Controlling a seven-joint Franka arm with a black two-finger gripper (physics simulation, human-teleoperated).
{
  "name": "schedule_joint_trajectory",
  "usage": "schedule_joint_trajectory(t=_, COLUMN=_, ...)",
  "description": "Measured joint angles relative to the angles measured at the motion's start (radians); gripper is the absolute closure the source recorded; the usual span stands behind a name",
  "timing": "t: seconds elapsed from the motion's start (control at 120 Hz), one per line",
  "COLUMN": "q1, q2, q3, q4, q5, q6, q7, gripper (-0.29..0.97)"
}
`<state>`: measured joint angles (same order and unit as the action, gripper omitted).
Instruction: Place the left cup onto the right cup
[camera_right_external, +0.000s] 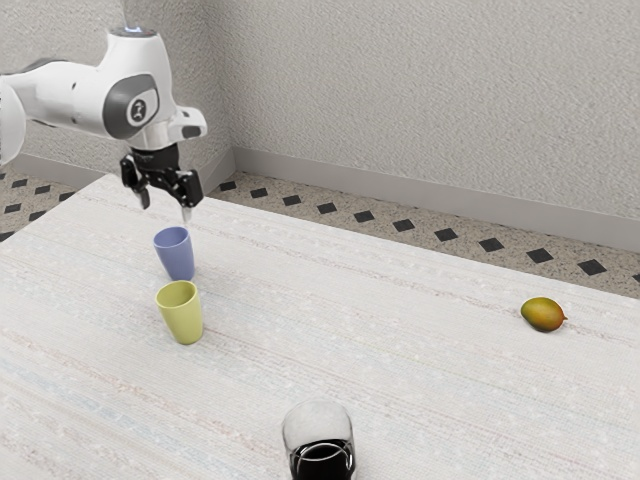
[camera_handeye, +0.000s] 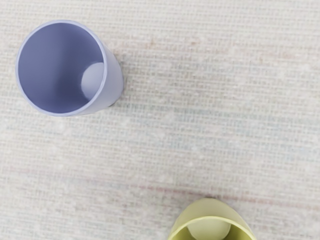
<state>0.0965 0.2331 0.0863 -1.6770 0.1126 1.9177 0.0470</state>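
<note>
A pale, woven-looking table lies beneath the jaws. Far from the jaws, toward the exterior view's right, a green-orange mango lies on it. A clear glass with dark contents stands well apart from the jaws, at the table's near edge. Behind the jaws, a diamond-patterned floor meets a grey wall.

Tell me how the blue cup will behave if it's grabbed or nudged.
The blue cup looks thin-walled and empty, so probably light and stiff. It stands upright on a base narrower than its rim, so a high push may tip it, and on its side it might roll in a curve. Its smooth tapered wall might slip in the pincer.
</note>
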Motion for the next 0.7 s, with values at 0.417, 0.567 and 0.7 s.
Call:
schedule_joint_trajectory(t=0.417, q1=0.02, q2=0.129, q3=0.046, q4=0.005, q5=-0.038, q6=0.175, q7=0.092, gripper=0.0)
schedule_joint_trajectory(t=0.567, q1=0.02, q2=0.148, q3=0.036, q4=0.007, q5=-0.043, q6=0.204, q7=0.119, gripper=0.0)
schedule_joint_trajectory(t=0.7, q1=0.022, q2=0.182, q3=0.036, q4=0.029, q5=-0.049, q6=0.224, q7=0.143, gripper=0.0)
